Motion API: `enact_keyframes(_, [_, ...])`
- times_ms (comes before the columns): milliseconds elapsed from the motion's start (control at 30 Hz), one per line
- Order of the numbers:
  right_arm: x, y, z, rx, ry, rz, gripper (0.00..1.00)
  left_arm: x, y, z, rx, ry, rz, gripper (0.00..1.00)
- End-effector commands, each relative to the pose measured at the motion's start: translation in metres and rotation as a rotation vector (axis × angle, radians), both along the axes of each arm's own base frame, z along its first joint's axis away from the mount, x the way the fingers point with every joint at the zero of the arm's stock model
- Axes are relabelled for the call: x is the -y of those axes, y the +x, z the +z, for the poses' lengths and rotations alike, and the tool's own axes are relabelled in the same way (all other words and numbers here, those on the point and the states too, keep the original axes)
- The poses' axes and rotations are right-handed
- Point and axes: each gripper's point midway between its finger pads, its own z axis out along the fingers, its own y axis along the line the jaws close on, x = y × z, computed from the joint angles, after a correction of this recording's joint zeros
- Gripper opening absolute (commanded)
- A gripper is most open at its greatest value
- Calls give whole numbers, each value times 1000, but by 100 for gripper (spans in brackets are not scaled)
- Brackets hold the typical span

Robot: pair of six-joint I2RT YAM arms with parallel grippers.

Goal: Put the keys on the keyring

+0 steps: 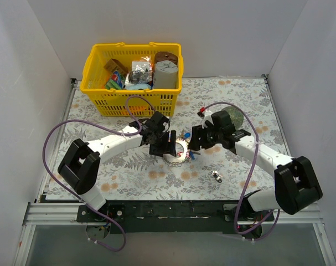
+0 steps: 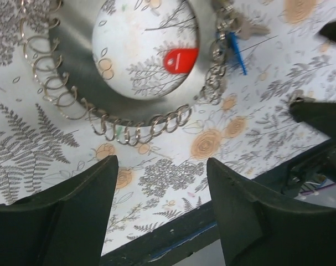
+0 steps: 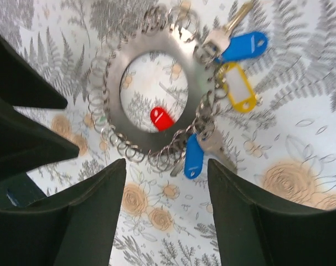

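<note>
The keyring (image 3: 184,61) is a flat silver ring edged with small wire loops, lying on the floral cloth between both grippers (image 1: 177,155). Blue (image 3: 242,46), yellow (image 3: 237,87) and a second blue (image 3: 194,158) tagged key hang from its rim. A red tag (image 3: 161,118) lies in its hollow centre and also shows in the left wrist view (image 2: 180,59). One small loose key (image 1: 217,176) lies apart to the front right. My left gripper (image 2: 161,163) is open and empty, just off the ring (image 2: 73,55). My right gripper (image 3: 166,163) is open and empty on the other side.
A yellow basket (image 1: 98,94) full of items stands at the back left. A round greenish lump (image 1: 231,117) sits behind the right arm. The table's dark front edge (image 2: 173,235) lies close beyond the left fingers. White walls enclose the sides.
</note>
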Motion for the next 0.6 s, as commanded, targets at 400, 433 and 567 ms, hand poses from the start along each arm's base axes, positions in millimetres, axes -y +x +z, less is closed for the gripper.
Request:
enact_keyframes(400, [-13, -70, -55, -101, 35, 82, 50, 52, 24, 28, 73, -219, -139, 54])
enact_keyframes(433, [-14, -69, -58, -103, 36, 77, 50, 53, 25, 26, 73, -222, -143, 54])
enact_keyframes(567, [-16, -67, -66, -92, 32, 69, 50, 59, 30, 20, 78, -232, -150, 53])
